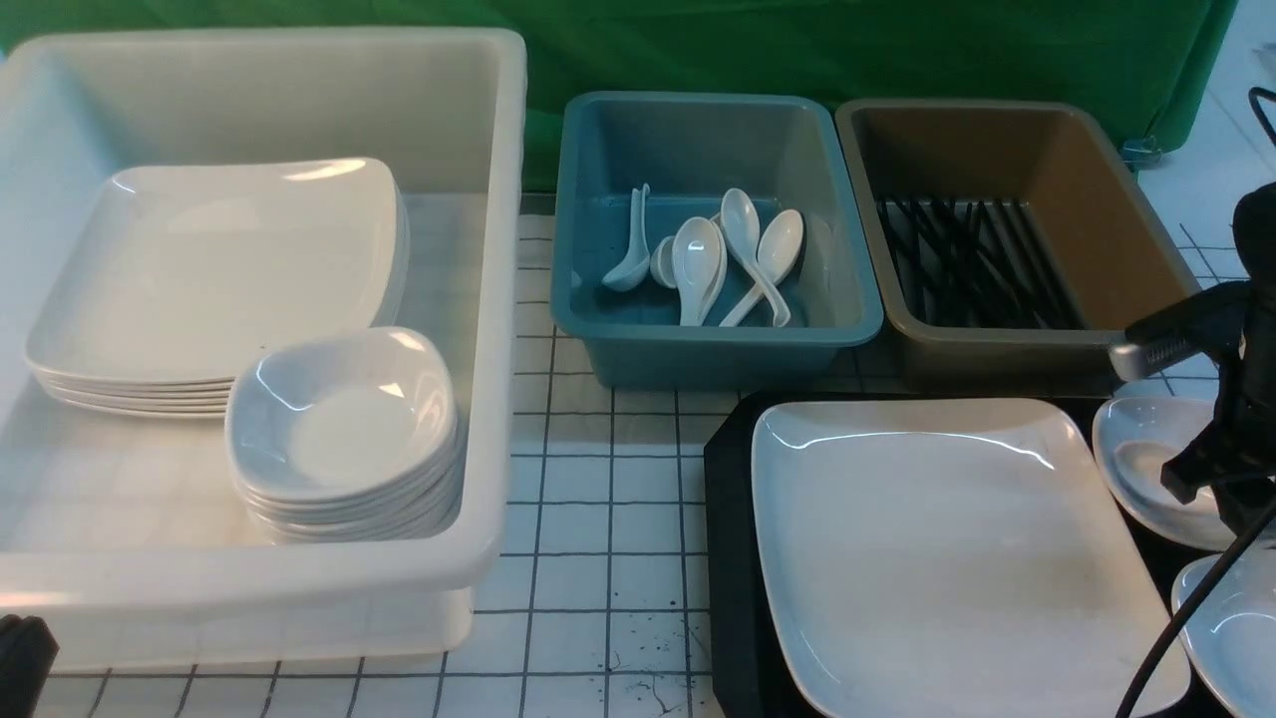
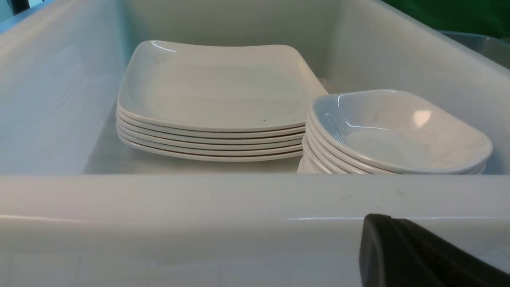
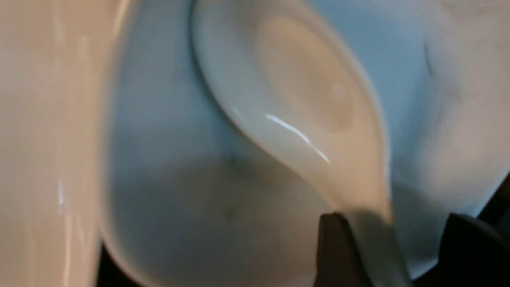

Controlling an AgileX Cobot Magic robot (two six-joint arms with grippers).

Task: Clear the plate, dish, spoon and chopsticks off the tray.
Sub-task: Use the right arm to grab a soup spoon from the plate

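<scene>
Right claw open, jaws astride the handle of the small glossy white soup spoon, no grip yet. The spoon lies in a small deep white dish on the large black textured tray. The large white square plate is also on the tray. Left claw shut, by the big white plastic tub.

Progress: early, with plate, two dishes and spoon left. No chopsticks seen on the tray, likely done.

- Brown tub: thin black sticks.
- Teal tub: white spoons.
- White tub: stacked plates and stacked dishes.
</scene>
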